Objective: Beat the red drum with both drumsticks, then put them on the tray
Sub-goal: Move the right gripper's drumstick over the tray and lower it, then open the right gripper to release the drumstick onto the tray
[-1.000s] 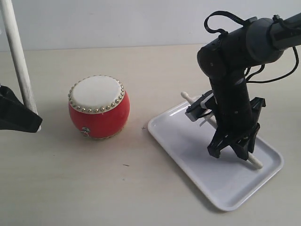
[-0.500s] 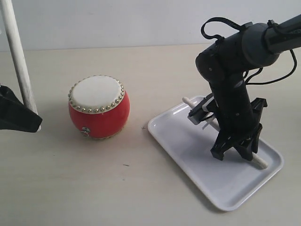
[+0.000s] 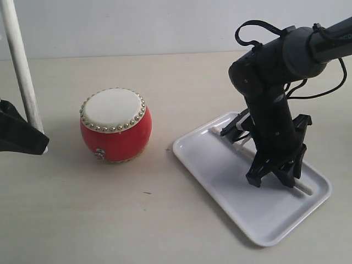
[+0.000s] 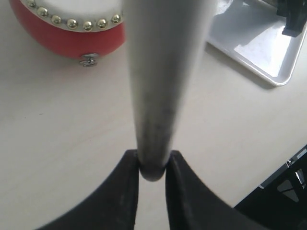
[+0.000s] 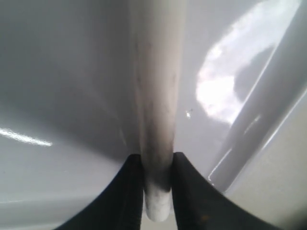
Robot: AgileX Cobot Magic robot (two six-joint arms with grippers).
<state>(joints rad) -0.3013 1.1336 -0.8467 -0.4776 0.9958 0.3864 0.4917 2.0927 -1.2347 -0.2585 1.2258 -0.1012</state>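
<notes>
The red drum (image 3: 115,125) with its cream head stands upright left of the middle; the left wrist view shows its lower side (image 4: 67,33). My left gripper (image 3: 38,135) at the left edge is shut on the end of one drumstick (image 3: 21,66), which rises steeply out of the top of the view; the black fingers pinch it (image 4: 158,86) near its butt. The other drumstick (image 3: 304,188) lies along the white tray (image 3: 220,176). My right gripper (image 3: 278,176) reaches down onto this drumstick, jaws closed against its sides (image 5: 156,96) just over the tray floor (image 5: 62,96).
The tray sits at the right front, angled, with its near corner by the table's front. A strip of bare tabletop separates the drum from the tray. The tray's corner (image 4: 254,52) shows in the left wrist view.
The right arm has barely moved. The held drumstick's raised far end has come down to lie along the tray. The left gripper and its stick have not moved.
</notes>
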